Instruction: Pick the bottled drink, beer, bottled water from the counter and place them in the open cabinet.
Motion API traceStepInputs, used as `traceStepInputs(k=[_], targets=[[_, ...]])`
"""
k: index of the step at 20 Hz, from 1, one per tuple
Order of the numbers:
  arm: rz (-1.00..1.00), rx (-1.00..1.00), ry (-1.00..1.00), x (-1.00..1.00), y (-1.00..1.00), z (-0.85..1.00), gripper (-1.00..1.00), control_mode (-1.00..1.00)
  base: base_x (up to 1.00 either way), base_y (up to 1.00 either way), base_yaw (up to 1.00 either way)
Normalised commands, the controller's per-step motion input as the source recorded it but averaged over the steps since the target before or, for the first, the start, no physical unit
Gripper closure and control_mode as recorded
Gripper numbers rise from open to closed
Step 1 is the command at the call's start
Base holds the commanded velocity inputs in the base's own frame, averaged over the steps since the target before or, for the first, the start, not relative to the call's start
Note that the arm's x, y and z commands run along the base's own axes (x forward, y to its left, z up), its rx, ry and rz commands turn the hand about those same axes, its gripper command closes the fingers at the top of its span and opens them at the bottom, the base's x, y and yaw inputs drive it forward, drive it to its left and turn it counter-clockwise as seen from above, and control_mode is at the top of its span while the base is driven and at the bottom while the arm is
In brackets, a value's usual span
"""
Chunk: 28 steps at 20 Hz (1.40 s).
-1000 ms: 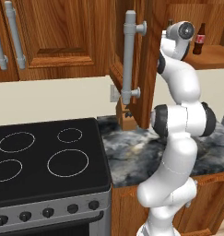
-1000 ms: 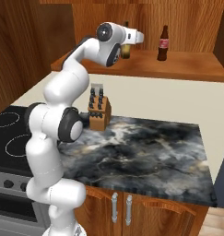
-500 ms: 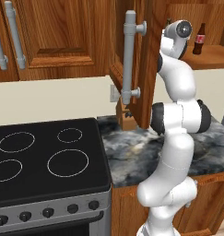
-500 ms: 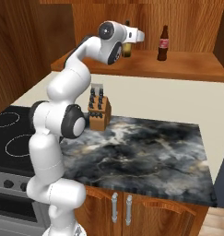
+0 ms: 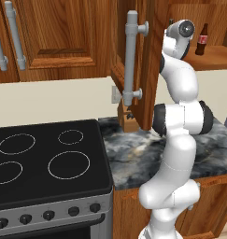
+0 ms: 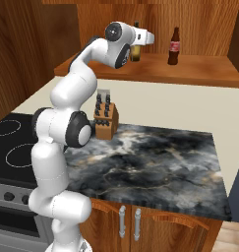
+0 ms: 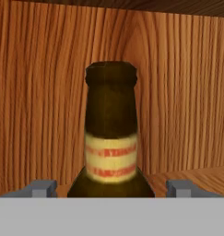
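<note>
The beer (image 7: 111, 138), an amber-brown bottle with a yellowish neck label, stands upright on the shelf of the open cabinet (image 6: 199, 69). My gripper (image 7: 109, 188) is open, one fingertip (image 7: 41, 188) on each side of the bottle's shoulder with a gap to the glass. From the right base the gripper (image 6: 138, 35) is at the neck of the beer (image 6: 135, 53). The bottled drink (image 6: 174, 47), tall and dark with a red and white label, stands on the same shelf to the right, clear of the hand, and shows again as the bottled drink (image 5: 202, 41). The bottled water is out of view.
The cabinet door (image 5: 147, 60) hangs open with its long grey bar handle (image 5: 131, 56) left of the arm. A knife block (image 6: 105, 123) stands at the back left of the marbled counter (image 6: 155, 162). The black stovetop (image 5: 45, 158) lies to the left.
The jaws have opened and let go of the beer, which now stands on the shelf. The arm has barely moved.
</note>
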Motion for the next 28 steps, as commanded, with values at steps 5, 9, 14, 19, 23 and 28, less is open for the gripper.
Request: traceStepInputs(k=[5, 9, 14, 19, 23, 28], targets=[[0.0, 0.0, 0.0, -0.04, 0.0, -0.04, -1.0, -1.0, 0.0, 0.0, 0.0], [0.0, 0.0, 0.0, -0.32, 0.0, -0.09, -1.0, -1.0, 0.0, 0.0, 0.0], [0.0, 0.0, 0.0, -0.4, 0.0, -0.14, -1.0, -1.0, 0.0, 0.0, 0.0], [0.0, 0.0, 0.0, -0.49, 0.0, -0.1, -1.0, -1.0, 0.0, 0.0, 0.0], [0.0, 0.0, 0.0, -0.68, 0.01, -0.02, -1.0, -1.0, 0.0, 0.0, 0.0], [0.01, 0.0, 0.02, -0.67, 0.0, 0.0, -1.0, -1.0, 0.0, 0.0, 0.0]])
